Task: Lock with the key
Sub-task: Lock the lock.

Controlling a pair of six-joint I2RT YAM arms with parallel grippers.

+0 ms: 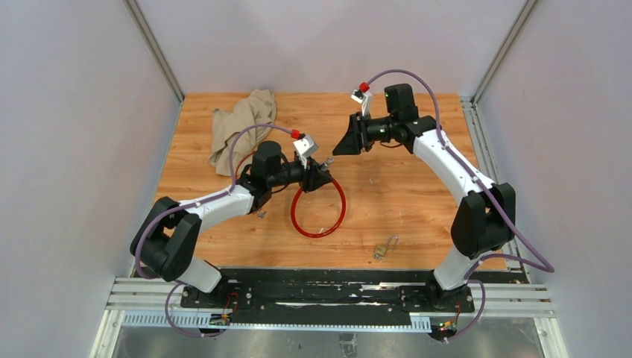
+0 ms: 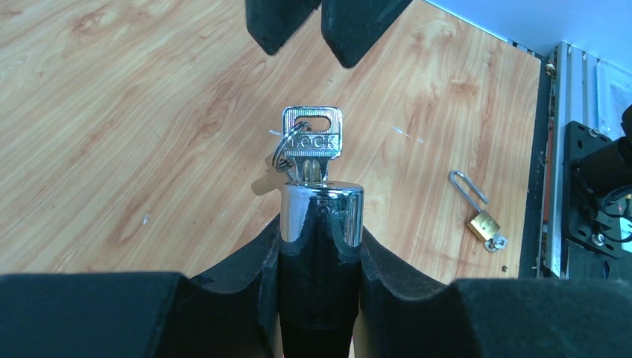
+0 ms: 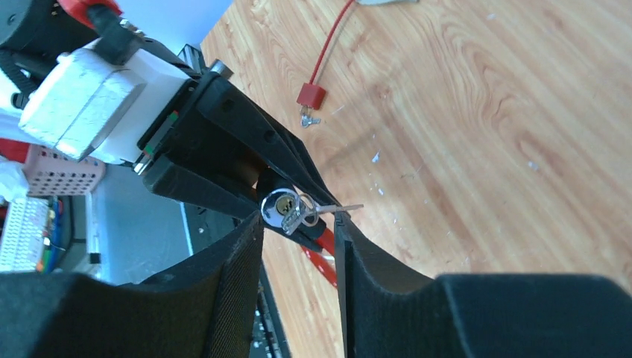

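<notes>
My left gripper point(image 1: 319, 177) is shut on the chrome lock cylinder point(image 2: 322, 212) of the big red cable loop point(image 1: 319, 212) and holds it above the table. The small silver key point(image 2: 313, 142) on its ring stands in the cylinder's keyhole, pointing away from the left fingers. My right gripper point(image 1: 341, 145) is open and faces the left one. In the right wrist view its fingertips point(image 3: 257, 224) sit just short of the key point(image 3: 309, 212), one on each side, not touching it. The right fingers also show at the top of the left wrist view point(image 2: 328, 22), above the key.
A small brass padlock point(image 2: 483, 224) lies on the wood near the front edge, also in the top view point(image 1: 384, 248). A thin red cable with a small red padlock body, keys in it, lies on the table. A beige cloth point(image 1: 238, 127) is bunched at the back left.
</notes>
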